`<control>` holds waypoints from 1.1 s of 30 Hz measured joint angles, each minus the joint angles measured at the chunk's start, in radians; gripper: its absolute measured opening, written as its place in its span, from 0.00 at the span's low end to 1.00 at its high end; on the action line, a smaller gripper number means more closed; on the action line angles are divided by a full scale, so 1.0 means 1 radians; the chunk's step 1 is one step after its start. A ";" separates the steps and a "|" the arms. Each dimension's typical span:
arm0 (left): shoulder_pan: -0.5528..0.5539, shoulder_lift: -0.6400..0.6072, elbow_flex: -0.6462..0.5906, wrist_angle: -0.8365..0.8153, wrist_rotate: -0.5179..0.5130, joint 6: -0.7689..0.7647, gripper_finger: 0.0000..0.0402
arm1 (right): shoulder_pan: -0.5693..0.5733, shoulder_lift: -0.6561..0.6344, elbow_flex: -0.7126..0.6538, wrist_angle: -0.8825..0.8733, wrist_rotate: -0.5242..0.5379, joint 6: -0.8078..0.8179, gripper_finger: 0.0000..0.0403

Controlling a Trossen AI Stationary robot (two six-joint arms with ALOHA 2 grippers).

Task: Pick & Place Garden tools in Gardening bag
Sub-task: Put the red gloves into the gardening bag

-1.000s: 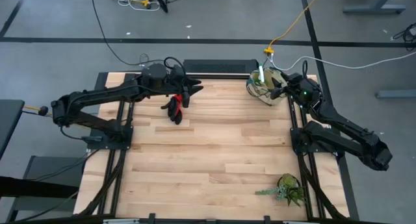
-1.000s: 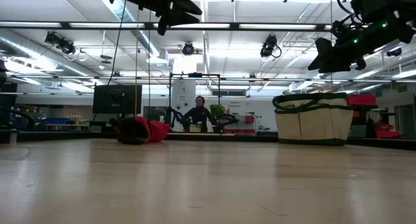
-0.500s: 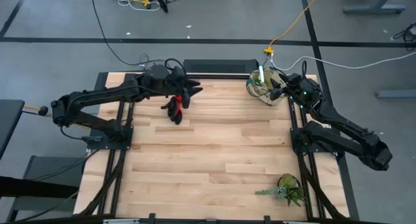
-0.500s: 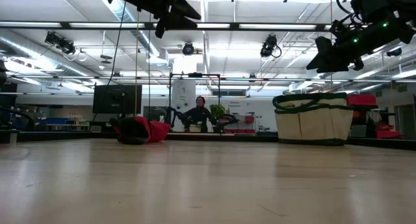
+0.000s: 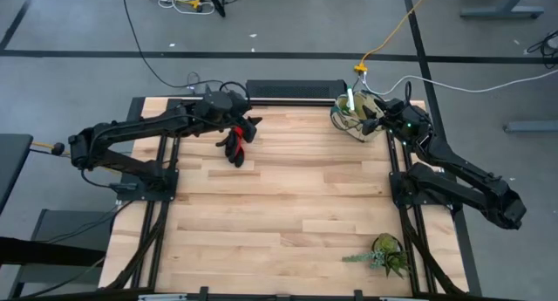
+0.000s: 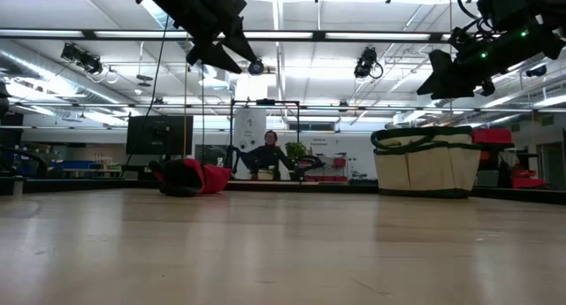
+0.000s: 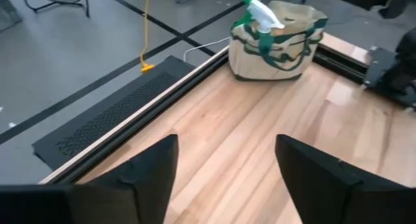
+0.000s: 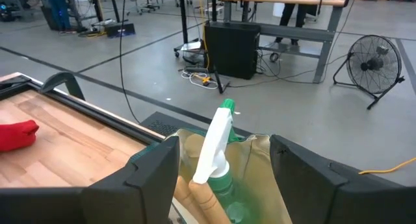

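The red-and-black gloves (image 5: pixel 234 147) lie in a heap on the table at the far left (image 6: pixel 189 177). My left gripper (image 5: pixel 252 124) hangs open well above them (image 6: pixel 232 59), tilted down, with nothing between its fingers (image 7: pixel 225 178). The beige gardening bag with green trim (image 5: pixel 352 118) stands at the far right (image 6: pixel 424 161) (image 7: pixel 278 43). A white-and-green spray bottle (image 8: pixel 216 146) and a wooden handle (image 8: pixel 205 199) stick up out of it. My right gripper (image 5: pixel 372 120) stands open in the air above the bag's right side (image 6: pixel 448 78), touching nothing.
A leafy green plant (image 5: pixel 384 254) lies near the table's front right corner. The wide middle of the wooden tabletop (image 5: pixel 288 196) is bare boards. Black rails (image 7: pixel 130 130) run along the table's far edge. A person (image 6: pixel 268 155) sits far behind the table.
My left gripper has tipped downward toward the gloves and sunk a little. Its fingers have spread wider apart. The gloves, the bag and my right arm have kept still.
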 joint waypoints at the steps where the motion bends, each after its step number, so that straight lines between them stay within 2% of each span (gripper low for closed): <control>1: 0.000 0.000 0.000 -0.003 -0.002 0.000 0.68 | 0.000 0.000 0.000 0.000 0.000 0.001 0.60; 9: 0.000 0.000 0.000 -0.014 -0.004 0.000 0.76 | 0.000 0.000 0.000 -0.001 0.000 0.003 0.60; 17: 0.012 0.000 0.000 -0.109 -0.059 -0.013 0.76 | 0.000 0.000 0.000 -0.002 0.000 0.004 0.60; 25: 0.055 0.000 0.000 -0.252 -0.060 -0.070 0.76 | 0.000 0.000 0.000 -0.002 -0.001 0.027 0.60; 33: 0.075 0.013 0.000 -0.314 -0.060 -0.159 0.76 | 0.000 0.000 0.000 -0.005 -0.025 0.026 0.60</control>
